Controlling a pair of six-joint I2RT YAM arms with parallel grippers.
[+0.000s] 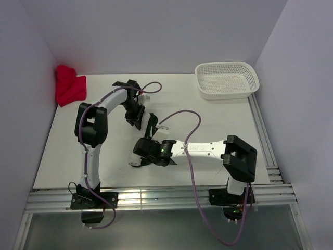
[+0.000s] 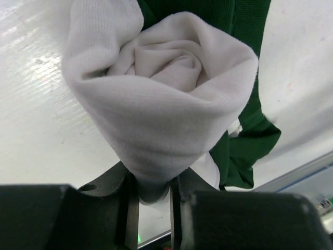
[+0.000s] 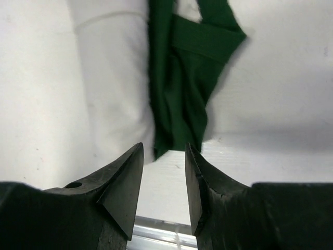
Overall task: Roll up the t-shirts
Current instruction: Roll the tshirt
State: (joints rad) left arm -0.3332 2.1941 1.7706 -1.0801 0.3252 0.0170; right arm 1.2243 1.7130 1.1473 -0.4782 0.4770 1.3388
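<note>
The left gripper (image 2: 153,194) jaws pinched the rolled off-white t-shirt (image 2: 161,125), spiral end toward them, long axis pointing away; the right gripper (image 3: 164,172) jaws stood apart near the green t-shirt (image 3: 177,88).

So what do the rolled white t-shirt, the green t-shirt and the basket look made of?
The white t-shirt looks like soft matte knit, probably cotton jersey: fine knit texture and plump folds. The green t-shirt looks like a similar matte knit with a stitched hem band. The basket seems to be rigid white plastic, smooth, with perforated walls.
</note>
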